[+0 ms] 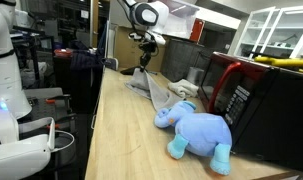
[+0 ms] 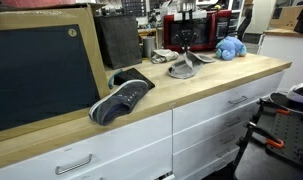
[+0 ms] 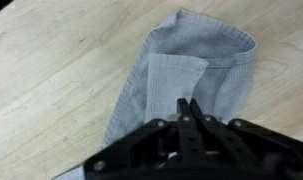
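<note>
A grey cloth lies on the light wooden counter. My gripper is shut with its fingertips pinched together on the cloth. In both exterior views the cloth rises in a peak from the counter up to the gripper. The cloth's lower edge still rests on the counter.
A blue stuffed elephant lies beside a red and black microwave. A dark sneaker sits near a black framed board. The counter has white drawers in front.
</note>
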Robot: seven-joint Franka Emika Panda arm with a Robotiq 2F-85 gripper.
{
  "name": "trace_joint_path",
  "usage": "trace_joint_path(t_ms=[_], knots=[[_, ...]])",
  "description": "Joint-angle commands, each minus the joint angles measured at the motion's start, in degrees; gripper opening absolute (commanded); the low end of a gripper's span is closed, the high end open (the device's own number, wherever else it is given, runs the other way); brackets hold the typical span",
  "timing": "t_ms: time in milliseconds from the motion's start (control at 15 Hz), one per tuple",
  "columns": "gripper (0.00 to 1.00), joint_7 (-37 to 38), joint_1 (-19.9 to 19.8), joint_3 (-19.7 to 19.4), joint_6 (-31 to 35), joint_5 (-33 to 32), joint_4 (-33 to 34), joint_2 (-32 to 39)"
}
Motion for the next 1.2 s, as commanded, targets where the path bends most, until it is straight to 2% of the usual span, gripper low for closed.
trace_joint_path(t_ms=[0, 733, 800, 867, 1133], knots=[[0.01, -2.87, -1.43, 1.05, -5.03, 2.33, -2.72, -5.94], [0.01, -3.32, -0.68, 4.6, -6.85, 2.54, -11.29, -14.37], [0.17, -3.91, -0.74, 4.84, -7.18, 2.39, -11.69, -14.8], [0.28, -4.82, -0.89, 4.91, -7.41, 2.2, -11.89, -14.93], [0.55, -8.13, -1.82, 4.42, -9.48, 1.72, -11.26, -15.55]])
